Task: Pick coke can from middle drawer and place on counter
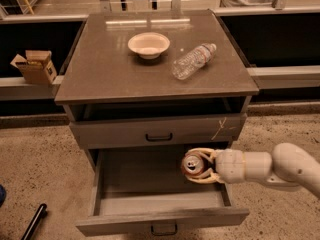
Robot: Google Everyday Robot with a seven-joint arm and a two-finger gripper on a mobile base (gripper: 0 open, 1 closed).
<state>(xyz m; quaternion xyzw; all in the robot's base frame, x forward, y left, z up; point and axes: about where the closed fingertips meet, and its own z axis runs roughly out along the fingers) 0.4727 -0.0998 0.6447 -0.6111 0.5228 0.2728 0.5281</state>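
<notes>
Pincer (196, 167), lower right of centre in the frame, is clenched around the red can (191, 163), which sits over the right side of the open drawer (160, 218) with its silver top showing. Thin, slick aluminium between curved cream fingers could twist or slip, and the scratched drawer front (160, 131) above and the overhanging edge of the smooth, faintly glossy counter (110, 71) could clip it. A careless set-down might send the clear bottle (192, 61), lying beside the round bowl (148, 44), rolling.
</notes>
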